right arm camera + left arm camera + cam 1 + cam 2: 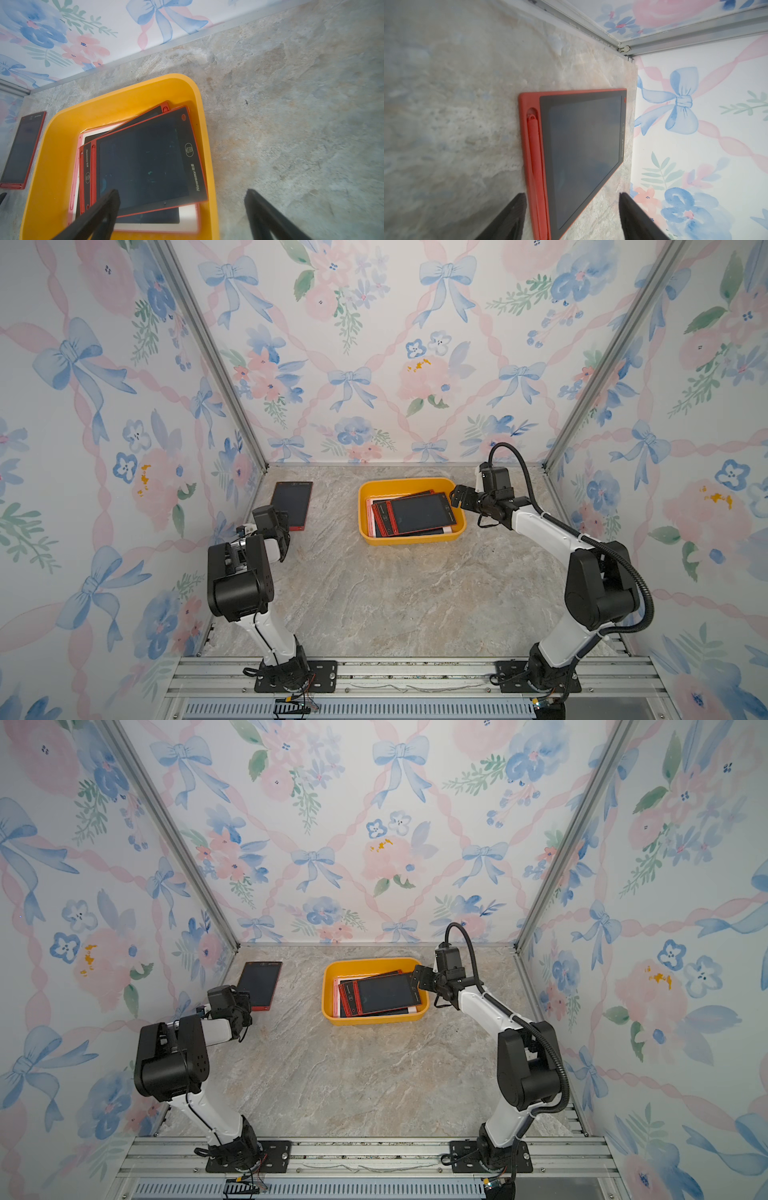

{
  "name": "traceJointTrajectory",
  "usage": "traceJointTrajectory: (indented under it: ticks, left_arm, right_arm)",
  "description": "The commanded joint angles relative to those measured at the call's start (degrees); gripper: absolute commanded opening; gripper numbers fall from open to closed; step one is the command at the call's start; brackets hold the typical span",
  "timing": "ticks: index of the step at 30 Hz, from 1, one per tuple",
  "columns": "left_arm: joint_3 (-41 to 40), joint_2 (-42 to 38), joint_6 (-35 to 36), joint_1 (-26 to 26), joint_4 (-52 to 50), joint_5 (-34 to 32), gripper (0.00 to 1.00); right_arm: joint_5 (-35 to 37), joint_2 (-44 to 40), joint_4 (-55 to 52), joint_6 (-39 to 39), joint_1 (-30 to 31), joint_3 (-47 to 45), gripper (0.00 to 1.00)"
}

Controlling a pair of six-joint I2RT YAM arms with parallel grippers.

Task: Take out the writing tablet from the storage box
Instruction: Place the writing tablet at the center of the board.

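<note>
1 red-framed writing tablet [581, 155] lies flat on the marble table [456, 124] near the far-left corner, well apart from the storage box [399, 483]; red stylus [534, 155] sits in its frame slot; left gripper [572, 194] straddles the tablet's near end, jaws spread, pinching nothing. Inside the box: skewed stack of tablets [145, 162], at least 3, top one red-framed. The right gripper [181, 191] is spread wide and empty; 1 finger [108, 207] above the stack, the other outside the rim over the table.
</note>
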Motion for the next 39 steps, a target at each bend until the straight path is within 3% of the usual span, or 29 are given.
traceJointTrajectory:
  ticks: [1, 10, 17, 26, 32, 35, 39]
  left_arm:
    - [1.2, -4.1, 3.6, 0.3, -5.3, -3.9, 0.75]
    - [1.5, -12.4, 10.2, -3.0, -7.1, -3.5, 0.77]
    - [11.3, -16.7, 28.6, -12.5, -10.6, -0.2, 0.83]
    - [20.0, -17.1, 40.5, -19.6, -18.2, 10.0, 0.96]
    - [24.6, -13.9, 49.0, -25.4, -25.7, 17.8, 0.98]
    - [25.2, -10.1, 49.1, -28.3, -26.0, 23.1, 0.98]
    - [27.6, -4.1, 49.6, -32.9, -28.1, 23.9, 0.98]
  right_arm:
    - [0.6, -0.7, -0.6, -0.9, 0.9, -0.5, 0.97]
    - [0.2, 0.3, -0.3, -1.2, 1.0, -0.2, 0.97]
    - [0.1, 1.4, -0.2, -1.5, 0.8, 0.6, 0.97]
    - [-0.8, 2.5, -0.1, -1.3, 0.8, 1.1, 0.97]
    - [-0.6, 4.0, -1.2, -1.2, 0.8, 2.5, 0.97]
    - [-0.3, 5.0, -1.7, -0.8, 0.9, 3.4, 0.97]
    - [1.1, 6.2, -3.6, -0.8, 1.1, 4.7, 0.97]
